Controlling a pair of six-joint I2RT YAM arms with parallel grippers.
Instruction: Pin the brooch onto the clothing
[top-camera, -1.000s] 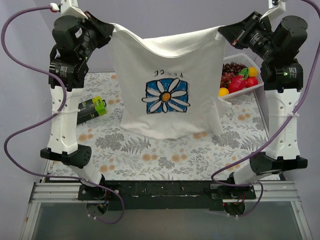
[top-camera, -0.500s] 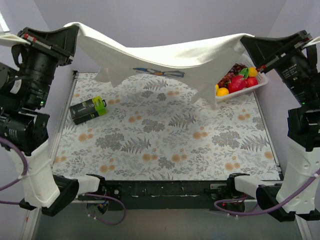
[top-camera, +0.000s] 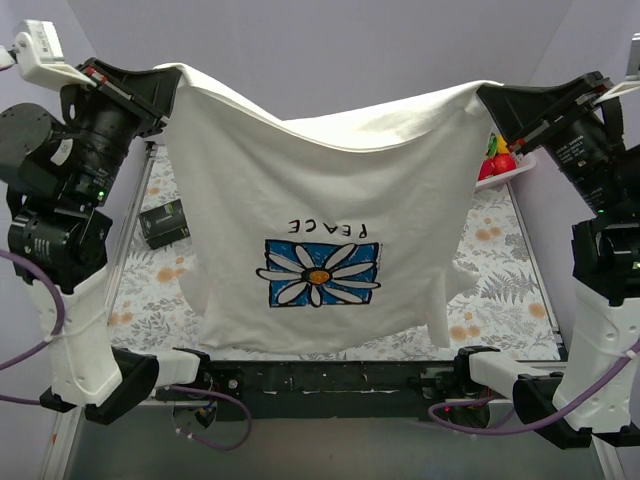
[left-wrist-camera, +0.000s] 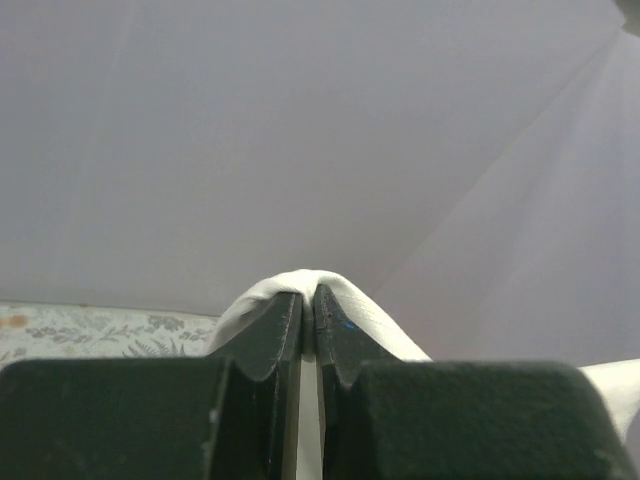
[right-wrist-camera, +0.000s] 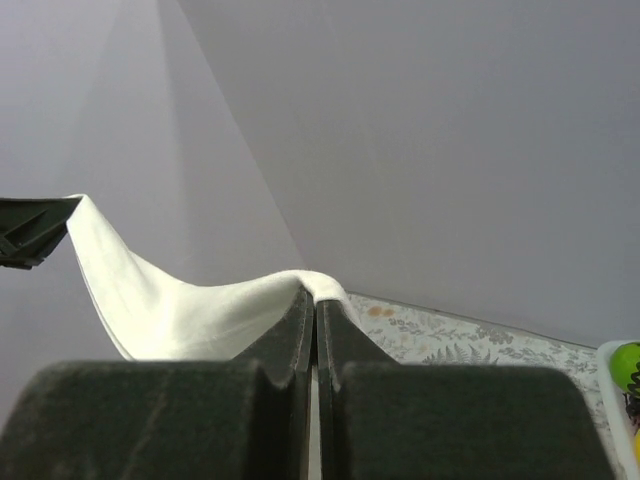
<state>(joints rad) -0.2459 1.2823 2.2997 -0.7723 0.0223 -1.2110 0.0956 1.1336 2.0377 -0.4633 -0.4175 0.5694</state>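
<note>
Top external view: brooch not visible anywhere. It's not on the T-shirt (top-camera: 300, 180) front, not on the bench (top-camera: 500, 270), and not in either wrist view. Could be hidden behind the cloth, can't tell. T-shirt hangs stretched btwn the two arms, held by its upper corners and sagging in the middle. Blue flower print (top-camera: 320, 272) faces the cam, w/ PEACE lettering (top-camera: 325, 228) above it reading upside-down. Lower edge hangs near the front of the bench; touching or not is unclear.

Jaws of left arm (top-camera: 60, 180): pinched nearly together on a fold of the white cloth, per left wrist view. Jaws of right arm (top-camera: 600, 200): fully together, clamped on the opposite corner.

Behind the shirt a black-green box (top-camera: 165, 222) peeks out at left, fruit tray (top-camera: 505, 160) at right.

Progress est.: early. Shirt is lifted & spread, no pin on the visible face. Left to do: lay garment flat, free one pair of jaws, find & grab brooch, pin it.
</note>
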